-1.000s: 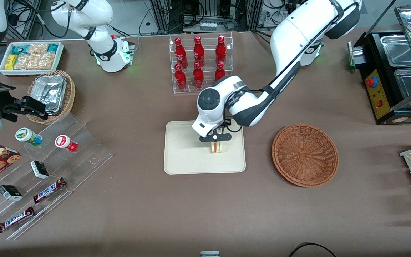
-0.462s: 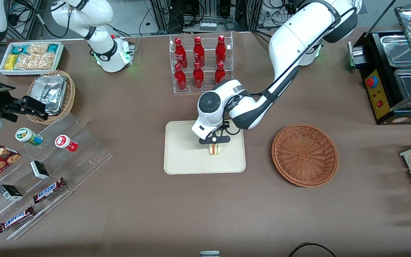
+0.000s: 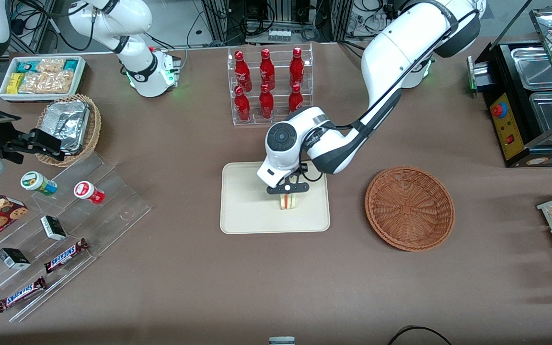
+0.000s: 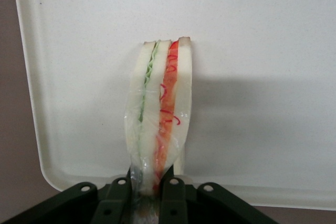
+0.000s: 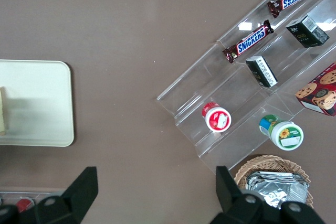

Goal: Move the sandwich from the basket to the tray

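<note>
Front view: gripper (image 3: 289, 188) low over the cream tray (image 3: 242, 215), clamped on the sandwich (image 3: 289, 201), which stands on edge on the tray; wicker basket (image 3: 409, 208) lying well apart toward the working arm's end.

Left wrist view: sandwich (image 4: 160, 114) pinched between both fingers (image 4: 116, 195), filling edge showing, over the tray (image 4: 262, 66).

Right wrist view: tray (image 5: 39, 103) seen, sandwich (image 5: 2, 111) barely in view on it.

Sandwich (image 3: 289, 201) upright on tray (image 3: 247, 211), basket (image 3: 409, 208) empty

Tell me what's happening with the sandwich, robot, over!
Gripper low over the tray, fingers shut on the sandwich. Sandwich upright over tray. Basket empty. Nothing in the way.
</note>
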